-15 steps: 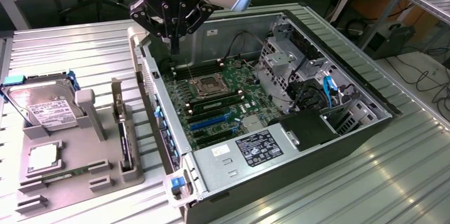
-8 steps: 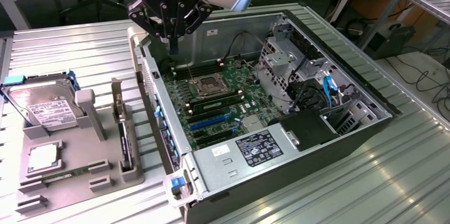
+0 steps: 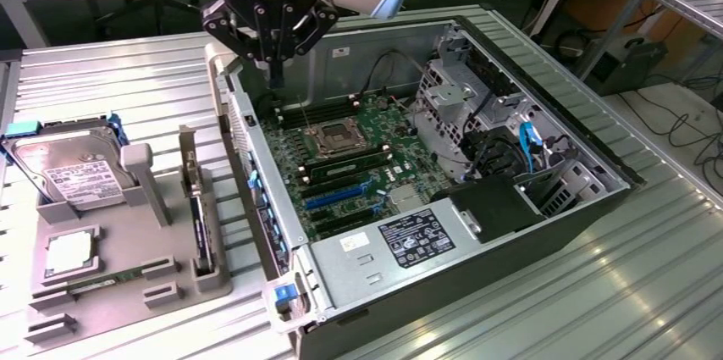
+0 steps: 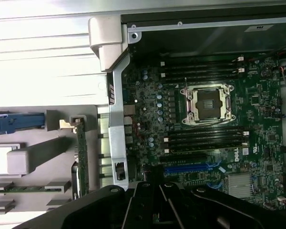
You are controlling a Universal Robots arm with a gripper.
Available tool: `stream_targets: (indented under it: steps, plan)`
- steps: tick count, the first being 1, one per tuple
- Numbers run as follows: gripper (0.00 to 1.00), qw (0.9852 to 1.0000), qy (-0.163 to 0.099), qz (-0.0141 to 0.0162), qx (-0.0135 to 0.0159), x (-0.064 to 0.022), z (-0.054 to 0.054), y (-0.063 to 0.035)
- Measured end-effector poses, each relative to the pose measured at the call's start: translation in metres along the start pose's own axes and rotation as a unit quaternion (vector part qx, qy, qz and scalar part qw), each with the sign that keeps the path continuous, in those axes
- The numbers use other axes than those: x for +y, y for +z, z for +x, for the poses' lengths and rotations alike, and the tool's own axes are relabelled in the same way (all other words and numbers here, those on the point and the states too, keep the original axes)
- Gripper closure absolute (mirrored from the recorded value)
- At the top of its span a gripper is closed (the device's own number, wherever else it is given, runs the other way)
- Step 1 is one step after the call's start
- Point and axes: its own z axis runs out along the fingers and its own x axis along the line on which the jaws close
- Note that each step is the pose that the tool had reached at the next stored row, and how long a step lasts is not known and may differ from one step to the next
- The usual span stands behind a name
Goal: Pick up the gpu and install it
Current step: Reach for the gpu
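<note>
The gpu [image 3: 201, 218] stands on its edge in a slot of the grey holder [image 3: 135, 275] at the exterior view's left, beside the open computer case. In the wrist view the gpu [image 4: 81, 160] appears as a thin strip just outside the case wall. My gripper [image 3: 274, 79] hangs high over the far left corner of the case, above the motherboard [image 3: 350, 165], well apart from the gpu. Its fingers meet in one point and hold nothing. The blue expansion slot [image 3: 339, 195] on the motherboard [image 4: 257, 124] is bare; in the wrist view this slot [image 4: 195, 168] lies near the gripper body.
A silver hard drive [image 3: 66, 169], a processor [image 3: 68, 254] and a green memory stick [image 3: 107, 279] rest in the same holder. The case holds a drive cage [image 3: 458, 110], cables and a silver-grey power supply [image 3: 497, 207]. The case's metal wall [image 4: 115, 124] separates the holder from the motherboard.
</note>
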Motion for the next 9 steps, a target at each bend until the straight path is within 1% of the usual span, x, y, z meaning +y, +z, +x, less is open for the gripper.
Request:
stream_targets:
  steps: [9]
  plan:
    - [0.89,1.0,0.0,0.0,0.0,-0.0003,0.0036,-0.0001]
